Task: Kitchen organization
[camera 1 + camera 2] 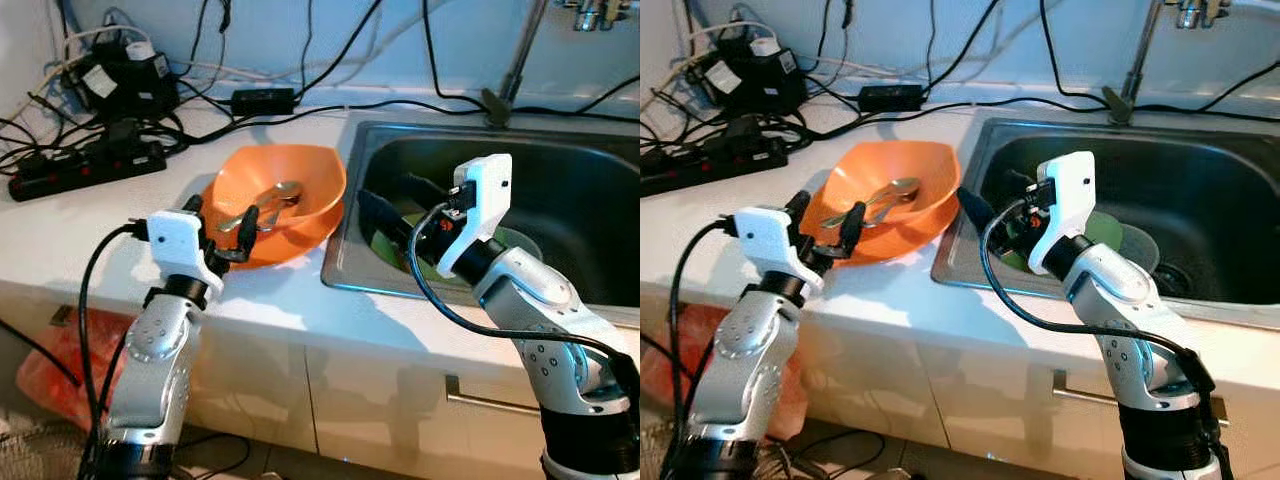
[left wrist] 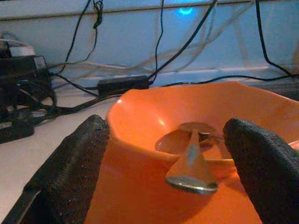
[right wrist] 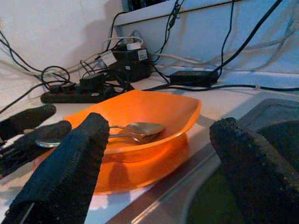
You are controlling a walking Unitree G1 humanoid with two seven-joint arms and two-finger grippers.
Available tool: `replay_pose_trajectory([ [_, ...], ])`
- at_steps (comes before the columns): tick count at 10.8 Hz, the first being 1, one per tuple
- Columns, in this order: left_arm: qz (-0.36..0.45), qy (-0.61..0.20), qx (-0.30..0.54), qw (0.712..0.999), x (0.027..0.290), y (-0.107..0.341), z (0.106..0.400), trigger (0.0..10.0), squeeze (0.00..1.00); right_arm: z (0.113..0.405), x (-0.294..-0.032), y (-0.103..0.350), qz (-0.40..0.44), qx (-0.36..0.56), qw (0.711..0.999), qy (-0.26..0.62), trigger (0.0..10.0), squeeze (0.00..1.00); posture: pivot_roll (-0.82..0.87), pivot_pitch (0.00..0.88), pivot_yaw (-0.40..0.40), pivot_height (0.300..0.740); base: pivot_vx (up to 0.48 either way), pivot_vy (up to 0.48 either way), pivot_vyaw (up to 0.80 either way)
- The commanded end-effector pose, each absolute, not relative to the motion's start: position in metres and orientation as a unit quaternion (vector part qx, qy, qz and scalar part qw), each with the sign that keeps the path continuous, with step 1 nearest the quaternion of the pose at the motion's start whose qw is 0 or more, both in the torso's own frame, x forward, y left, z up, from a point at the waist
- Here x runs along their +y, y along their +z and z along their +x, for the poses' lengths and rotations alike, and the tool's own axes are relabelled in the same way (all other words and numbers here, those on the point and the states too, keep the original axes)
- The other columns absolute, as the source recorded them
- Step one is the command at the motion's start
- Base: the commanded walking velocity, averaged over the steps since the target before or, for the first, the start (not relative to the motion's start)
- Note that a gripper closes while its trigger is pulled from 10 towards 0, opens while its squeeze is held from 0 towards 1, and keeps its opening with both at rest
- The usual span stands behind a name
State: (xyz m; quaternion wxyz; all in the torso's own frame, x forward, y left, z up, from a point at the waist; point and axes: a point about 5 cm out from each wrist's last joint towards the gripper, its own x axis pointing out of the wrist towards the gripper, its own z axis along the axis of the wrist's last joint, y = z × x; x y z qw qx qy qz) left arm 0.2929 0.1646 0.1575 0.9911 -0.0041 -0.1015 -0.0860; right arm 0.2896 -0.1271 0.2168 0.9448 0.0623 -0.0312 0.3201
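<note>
White counter point(image 1: 90, 235): left gripper point(image 1: 222, 238) jaws released by orange bowl point(image 1: 305, 185) w/ spoons point(image 1: 272, 203); right gripper point(image 1: 990, 215) released over sink point(image 1: 570, 180)

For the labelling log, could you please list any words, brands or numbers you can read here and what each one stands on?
None can be read.
White label on the black power adapter: marks too small and blurred to read.
Power strip: no legible marking.
Orange bowl, spoons, sink, both arms: no text on them.
</note>
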Motion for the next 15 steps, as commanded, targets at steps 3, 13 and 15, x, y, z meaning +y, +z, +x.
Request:
replay_pose_trajectory([
  [3,-0.047,-0.1,-0.094,0.989,0.16,0.157,0.3,10.0,0.0,0.29,-0.125,0.222,0.059,-0.039,0.943,0.325,10.0,0.0,0.04,0.033,0.08,0.74,0.0,0.0,0.0],
  [13,-0.098,-0.095,-0.11,0.985,0.161,0.155,0.313,0.0,0.0,0.292,-0.127,0.224,0.057,-0.042,0.945,0.321,10.0,0.0,0.02,0.036,0.074,0.74,0.0,0.0,0.0],
  [15,-0.1,-0.095,-0.111,0.984,0.161,0.156,0.313,0.0,0.0,0.291,-0.127,0.224,0.058,-0.042,0.945,0.32,10.0,0.0,0.02,0.037,0.076,0.74,0.0,0.0,0.0],
])
